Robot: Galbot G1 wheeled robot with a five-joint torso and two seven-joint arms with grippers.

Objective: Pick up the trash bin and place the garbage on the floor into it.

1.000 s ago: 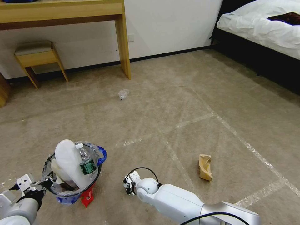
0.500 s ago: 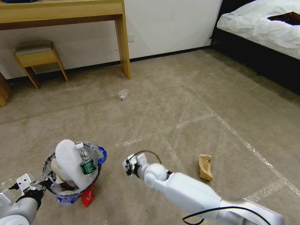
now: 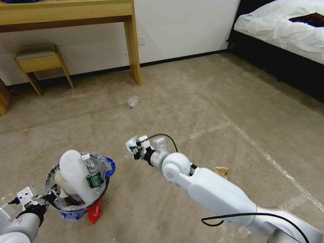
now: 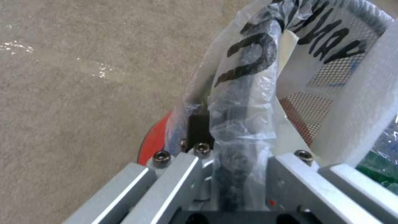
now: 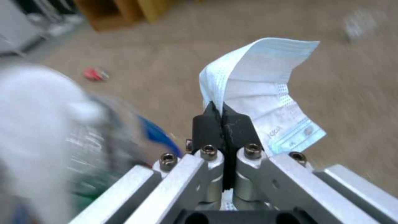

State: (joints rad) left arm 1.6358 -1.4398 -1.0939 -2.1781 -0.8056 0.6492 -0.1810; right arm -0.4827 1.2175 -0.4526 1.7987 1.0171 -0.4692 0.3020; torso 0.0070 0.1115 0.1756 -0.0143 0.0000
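Both grippers clamped — left gripper (image 3: pixel 47 198) on trash bin (image 3: pixel 79 206) rim, right gripper (image 3: pixel 135 148) w/ face mask (image 5: pixel 265 102), now raised.

My black matt fingers (image 5: pixel 238 126) pinch a soft pleated cloth mask (image 5: pixel 265 93); crinkly glossy plastic wraps the trash bin (image 3: pixel 79 189) on rough carpet (image 3: pixel 202 101).
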